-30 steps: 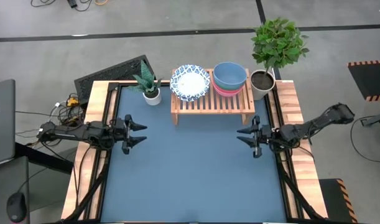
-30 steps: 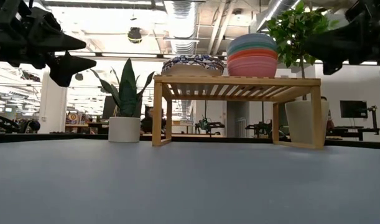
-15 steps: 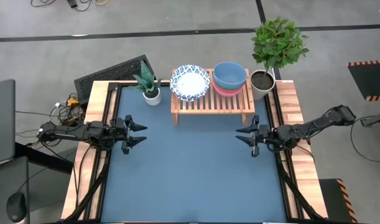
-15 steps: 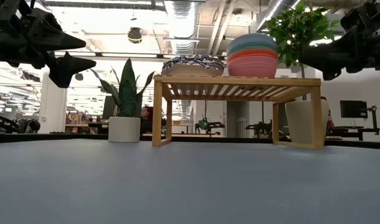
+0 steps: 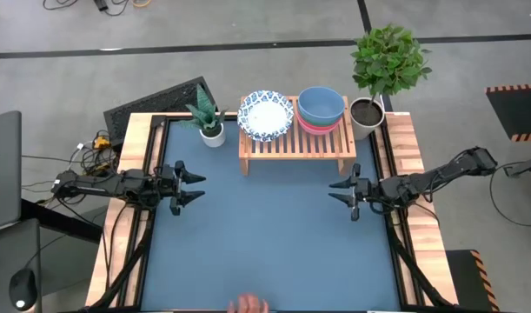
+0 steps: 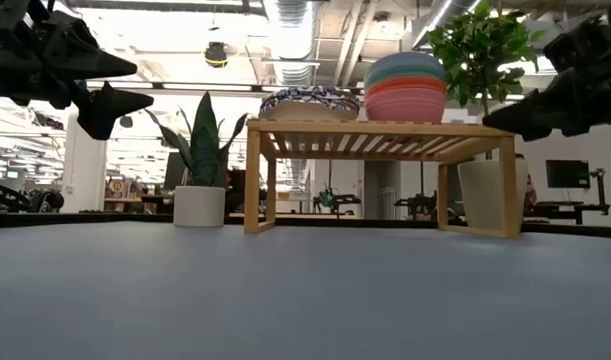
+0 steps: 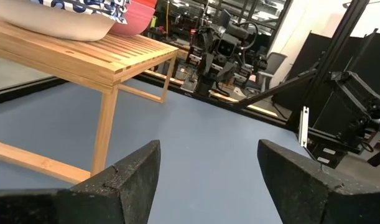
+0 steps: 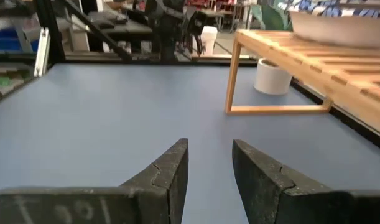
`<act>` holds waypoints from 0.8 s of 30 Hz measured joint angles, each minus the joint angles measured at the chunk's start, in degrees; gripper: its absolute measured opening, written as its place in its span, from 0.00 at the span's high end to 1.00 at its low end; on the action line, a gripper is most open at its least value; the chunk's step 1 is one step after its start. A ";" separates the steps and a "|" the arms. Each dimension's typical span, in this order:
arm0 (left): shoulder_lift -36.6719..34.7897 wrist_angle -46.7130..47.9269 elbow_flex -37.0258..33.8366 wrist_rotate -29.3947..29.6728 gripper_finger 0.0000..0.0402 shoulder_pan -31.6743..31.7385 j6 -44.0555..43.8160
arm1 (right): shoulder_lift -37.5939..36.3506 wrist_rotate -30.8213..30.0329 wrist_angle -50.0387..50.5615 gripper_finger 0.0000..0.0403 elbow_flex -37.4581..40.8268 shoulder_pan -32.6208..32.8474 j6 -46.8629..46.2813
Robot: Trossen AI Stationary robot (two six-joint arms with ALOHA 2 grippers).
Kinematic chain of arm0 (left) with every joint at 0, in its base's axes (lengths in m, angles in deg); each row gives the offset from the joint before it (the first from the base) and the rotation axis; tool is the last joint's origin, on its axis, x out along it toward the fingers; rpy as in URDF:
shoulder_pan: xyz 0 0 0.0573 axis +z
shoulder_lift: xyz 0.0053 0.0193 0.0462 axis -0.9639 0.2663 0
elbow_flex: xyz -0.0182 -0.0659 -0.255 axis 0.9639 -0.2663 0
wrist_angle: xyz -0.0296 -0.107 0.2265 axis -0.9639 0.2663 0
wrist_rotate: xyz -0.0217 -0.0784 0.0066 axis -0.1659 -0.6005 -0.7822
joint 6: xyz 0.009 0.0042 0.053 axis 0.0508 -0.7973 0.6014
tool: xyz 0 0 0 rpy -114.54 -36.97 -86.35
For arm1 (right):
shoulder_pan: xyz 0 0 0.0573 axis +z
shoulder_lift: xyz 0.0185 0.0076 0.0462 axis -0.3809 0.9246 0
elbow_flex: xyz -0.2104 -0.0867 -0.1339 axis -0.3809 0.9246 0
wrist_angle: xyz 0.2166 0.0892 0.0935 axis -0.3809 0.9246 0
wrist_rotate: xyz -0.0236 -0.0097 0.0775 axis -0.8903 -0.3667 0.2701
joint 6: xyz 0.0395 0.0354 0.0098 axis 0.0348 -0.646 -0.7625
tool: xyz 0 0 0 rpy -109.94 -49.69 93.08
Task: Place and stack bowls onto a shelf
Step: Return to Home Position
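The light-wood shelf (image 5: 297,144) stands on its short legs at the table's far edge. On its slatted top sit two stacks: white bowls with blue-patterned rims (image 5: 266,115) on the left, and plain coloured bowls with a light blue one on top (image 5: 321,105) on the right. The low view shows the coloured stack (image 6: 406,88) nested, pink and red below. My left gripper (image 5: 193,185) hovers open over the table's left side. My right gripper (image 5: 334,191) hovers over the right side, open with a narrow gap (image 8: 210,146). Both point toward the table's middle and hold nothing.
A snake plant in a white pot (image 5: 209,122) stands left of the shelf and a leafy plant in a white pot (image 5: 368,111) right of it. A person's hand (image 5: 248,304) shows at the near edge. The blue table top (image 5: 265,243) lies bare between the arms.
My right gripper has sunk a little and edged toward the table's left. A person's hand has come into view at the table's near edge.
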 joint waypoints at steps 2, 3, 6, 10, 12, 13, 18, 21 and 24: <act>-0.01 -0.03 -0.02 0.00 0.37 0.00 -0.02 | 0.00 0.02 1.18 0.63 0.00 0.00 0.01; -0.01 -0.02 -0.02 -0.01 0.37 0.00 -0.02 | -0.02 0.02 1.59 0.63 0.00 0.00 0.00; -0.01 -0.02 -0.02 -0.02 0.37 0.00 -0.02 | 0.00 0.16 3.13 0.63 0.00 0.00 0.00; -0.01 -0.01 -0.04 0.08 0.37 0.00 -0.04 | 0.00 0.20 4.51 0.63 0.02 0.00 0.00; 0.00 -0.01 -0.04 0.12 0.37 0.00 -0.04 | -0.02 0.19 4.85 0.63 0.02 0.00 0.00; -0.01 -0.01 -0.04 0.12 0.37 0.00 -0.04 | -0.02 0.19 4.83 0.63 0.02 0.00 0.00; 0.01 -0.01 -0.04 0.09 0.37 0.02 -0.04 | -0.01 0.18 4.96 0.63 0.04 0.00 0.00; -0.01 -0.01 -0.04 -0.08 0.37 0.02 -0.04 | -0.02 0.16 5.05 0.63 0.06 0.00 0.00; 0.00 -0.01 -0.04 -0.16 0.37 0.02 -0.04 | -0.02 0.16 5.05 0.63 0.07 0.00 0.00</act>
